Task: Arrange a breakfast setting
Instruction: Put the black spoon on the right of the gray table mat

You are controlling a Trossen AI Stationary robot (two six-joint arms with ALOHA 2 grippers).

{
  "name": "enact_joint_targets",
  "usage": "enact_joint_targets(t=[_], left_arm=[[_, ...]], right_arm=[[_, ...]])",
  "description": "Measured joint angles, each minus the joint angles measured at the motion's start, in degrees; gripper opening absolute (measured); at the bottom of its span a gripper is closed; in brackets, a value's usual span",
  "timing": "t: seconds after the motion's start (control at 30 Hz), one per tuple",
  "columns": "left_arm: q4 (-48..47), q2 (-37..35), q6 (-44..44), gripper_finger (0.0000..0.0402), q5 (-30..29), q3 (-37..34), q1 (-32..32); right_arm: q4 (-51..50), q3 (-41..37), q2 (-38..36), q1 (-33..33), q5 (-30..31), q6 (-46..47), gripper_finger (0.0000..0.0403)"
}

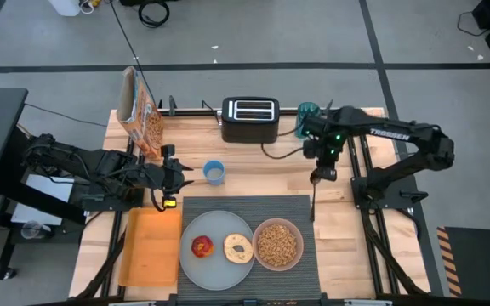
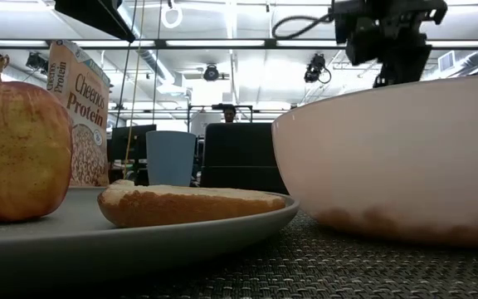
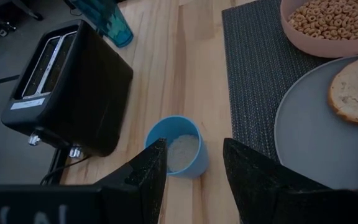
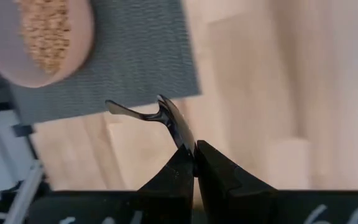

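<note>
The right gripper [image 4: 193, 163] pinches the spoon [image 4: 160, 118], hanging just below it, beside the placemat [image 1: 245, 208]. Lower it level beside the bowl [image 1: 277, 244]. The left gripper [image 3: 194, 165] waits open by the cup [image 3: 176, 146].

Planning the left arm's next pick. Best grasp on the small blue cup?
Grip the blue cup across its rim and wall, coming in level from the left arm's side. It stands upright and open-topped on bare wood, already framed between the open fingers of the left gripper. The toaster and placemat flank it closely, so a straight-ahead approach probably suits best.
</note>
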Motion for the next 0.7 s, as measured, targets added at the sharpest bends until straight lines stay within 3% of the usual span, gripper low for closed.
enact_joint_targets(t=[0.53,0.7], left_arm=[[-0.2,0.0,0.4,0.0167,0.0,0.0,0.0],[-0.4,0.0,0.4,0.0167,0.0,0.0,0.0]], right_arm=[[20.2,-20.5,0.0,1.4,-21.1,5.4,0.0020],[29.0,-26.5,0.0,3.4,-23.7,10.0,0.0018]])
